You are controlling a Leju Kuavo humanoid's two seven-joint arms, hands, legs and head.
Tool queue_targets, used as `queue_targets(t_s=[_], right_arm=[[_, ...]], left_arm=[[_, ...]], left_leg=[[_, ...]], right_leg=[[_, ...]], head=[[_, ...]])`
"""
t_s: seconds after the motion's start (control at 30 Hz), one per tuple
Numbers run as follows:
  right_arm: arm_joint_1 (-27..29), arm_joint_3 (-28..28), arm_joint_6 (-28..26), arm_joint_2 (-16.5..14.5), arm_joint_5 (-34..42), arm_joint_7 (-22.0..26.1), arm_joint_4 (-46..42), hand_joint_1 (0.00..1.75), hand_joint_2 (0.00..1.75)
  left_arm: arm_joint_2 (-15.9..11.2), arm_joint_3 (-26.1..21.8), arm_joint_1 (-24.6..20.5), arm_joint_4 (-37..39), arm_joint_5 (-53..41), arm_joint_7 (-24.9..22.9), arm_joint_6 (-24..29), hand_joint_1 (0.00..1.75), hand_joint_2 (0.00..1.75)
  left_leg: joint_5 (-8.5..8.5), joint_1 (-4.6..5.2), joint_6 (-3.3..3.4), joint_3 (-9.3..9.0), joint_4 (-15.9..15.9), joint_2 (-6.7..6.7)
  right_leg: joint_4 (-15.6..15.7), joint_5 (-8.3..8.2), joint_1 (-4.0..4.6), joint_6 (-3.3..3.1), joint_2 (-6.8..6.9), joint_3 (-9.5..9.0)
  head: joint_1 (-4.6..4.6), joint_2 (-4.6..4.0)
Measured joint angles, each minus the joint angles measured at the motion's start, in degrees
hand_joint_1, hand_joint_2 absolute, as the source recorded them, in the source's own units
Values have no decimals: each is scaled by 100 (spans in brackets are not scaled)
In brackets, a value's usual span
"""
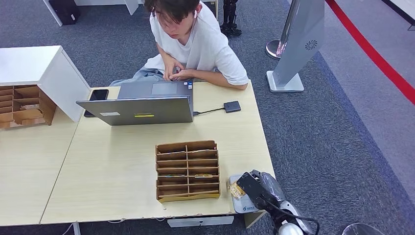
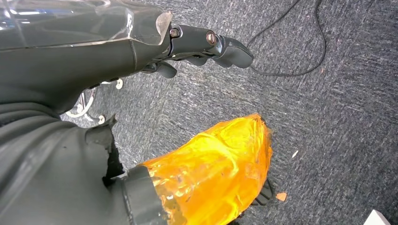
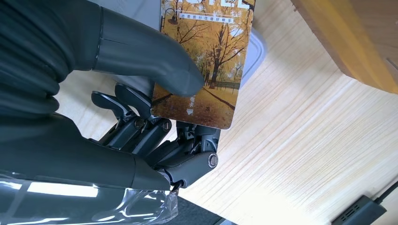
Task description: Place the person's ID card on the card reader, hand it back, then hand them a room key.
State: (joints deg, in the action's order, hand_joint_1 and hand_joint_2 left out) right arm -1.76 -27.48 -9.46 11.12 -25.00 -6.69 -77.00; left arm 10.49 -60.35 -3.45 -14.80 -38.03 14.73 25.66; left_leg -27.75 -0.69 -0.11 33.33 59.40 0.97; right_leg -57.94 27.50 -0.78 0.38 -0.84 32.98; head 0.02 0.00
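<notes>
My right hand (image 1: 255,188) hovers at the table's front right corner and pinches a room key card (image 3: 206,61) printed with autumn trees between thumb and fingers. In the head view the card (image 1: 237,190) sits over a pale grey flat box (image 1: 241,203). A small dark card reader (image 1: 232,106), wired to the laptop (image 1: 142,110), lies near the table's far right. The person (image 1: 191,39) sits behind the laptop with both hands together at its far edge. My left hand (image 2: 206,44) hangs over the carpet and holds nothing, its fingers well apart from the orange-wrapped thumb (image 2: 216,168).
A wooden slotted card rack (image 1: 187,170) stands just left of my right hand, its edge (image 3: 347,42) close to the card. A phone (image 1: 98,95) lies beside the laptop. A second wooden rack (image 1: 24,105) and a white cabinet (image 1: 44,68) stand at far left.
</notes>
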Motion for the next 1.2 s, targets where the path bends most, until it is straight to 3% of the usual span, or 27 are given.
queue_targets(t_s=[1.2], right_arm=[[-23,49,7,-13,-17,16,7,175,175]], left_arm=[[7,0,-4,0,2,-4,0,0,0]], left_leg=[[0,0,0,0,0,0]], right_leg=[[0,0,0,0,0,0]], head=[[0,0]])
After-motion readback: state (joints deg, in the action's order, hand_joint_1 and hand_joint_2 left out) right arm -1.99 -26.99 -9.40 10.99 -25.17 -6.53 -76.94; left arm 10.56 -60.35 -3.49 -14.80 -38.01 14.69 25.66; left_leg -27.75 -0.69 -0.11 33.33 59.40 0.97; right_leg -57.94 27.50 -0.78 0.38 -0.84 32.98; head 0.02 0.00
